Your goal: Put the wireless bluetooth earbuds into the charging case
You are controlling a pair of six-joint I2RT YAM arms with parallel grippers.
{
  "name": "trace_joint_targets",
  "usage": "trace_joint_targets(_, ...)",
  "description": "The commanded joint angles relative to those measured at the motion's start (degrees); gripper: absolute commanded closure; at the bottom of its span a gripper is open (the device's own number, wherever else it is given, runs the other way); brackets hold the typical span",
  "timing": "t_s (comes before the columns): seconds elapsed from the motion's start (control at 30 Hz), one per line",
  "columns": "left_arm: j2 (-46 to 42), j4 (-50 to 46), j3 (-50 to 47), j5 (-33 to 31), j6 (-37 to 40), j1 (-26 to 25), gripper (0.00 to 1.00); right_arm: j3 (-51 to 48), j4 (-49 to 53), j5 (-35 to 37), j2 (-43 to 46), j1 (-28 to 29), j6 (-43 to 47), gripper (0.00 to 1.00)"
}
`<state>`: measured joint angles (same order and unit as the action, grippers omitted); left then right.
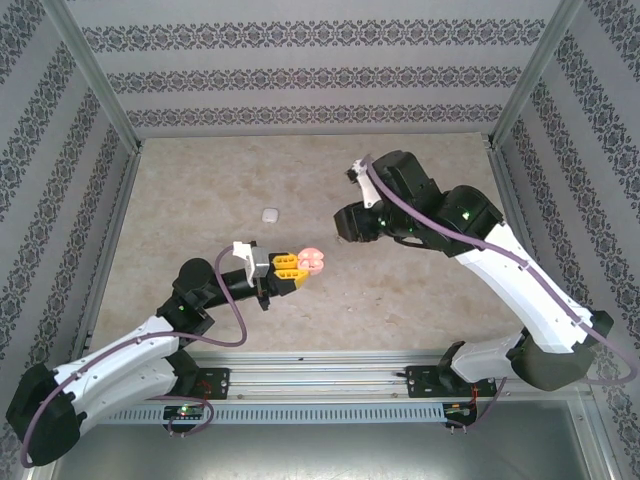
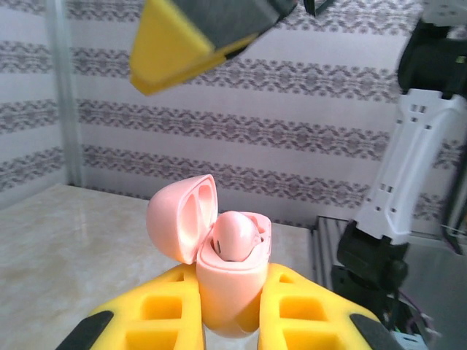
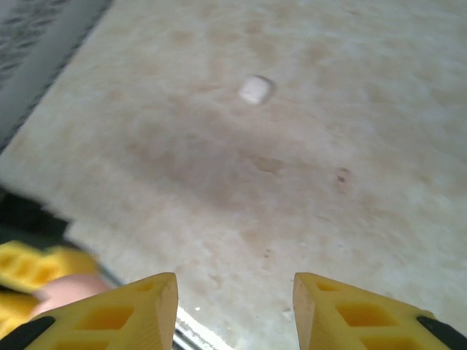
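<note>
My left claw (image 2: pixel 230 313) clamps the open charging case (image 2: pixel 232 281), one earbud (image 2: pixel 235 235) seated, above the worktop's (image 1: pixel 180 200) near middle. A flat white square lies toward the far edge; my right claw (image 3: pixel 235 288), parted and empty, should straddle the loose earbud squarely.

The case (image 2: pixel 232 292) is a glossy pink pod, upright and lifted off the surface (image 1: pixel 190 210), pinched at its lower body between the yellow jaws of the left gripper (image 1: pixel 296 266). Its lid (image 2: pixel 179 219) is swung open to the left, showing its hollow inside. A seated earbud (image 2: pixel 235 237), pale pink and rounded, sits in the case's well, with its dome above the rim. A small whitish square with rounded corners lies flat on the beige surface, well apart from the case and farther toward the back wall.
</note>
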<state>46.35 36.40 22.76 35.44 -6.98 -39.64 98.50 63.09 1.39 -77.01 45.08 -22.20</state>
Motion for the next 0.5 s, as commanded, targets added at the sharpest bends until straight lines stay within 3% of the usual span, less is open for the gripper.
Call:
trace_joint_targets(0.0, -3.0, -4.8, -1.7, -7.7, 2.0, 0.0, 1.00, -4.0, -0.8, 3.4, -3.0, -2.9, -4.0, 0.55)
trace_joint_targets(0.23, -5.8, -8.3, -4.8, -14.4, 1.6, 0.0, 1.00, -7.7, -6.4, -0.8, -13.6, -8.3, -0.9, 0.57)
trace_joint_targets(0.47, -4.8, -8.7, -6.6, -16.8, 0.7, 0.0, 1.00, -2.6, -6.1, -0.7, -28.8, -11.2, 2.2, 0.57)
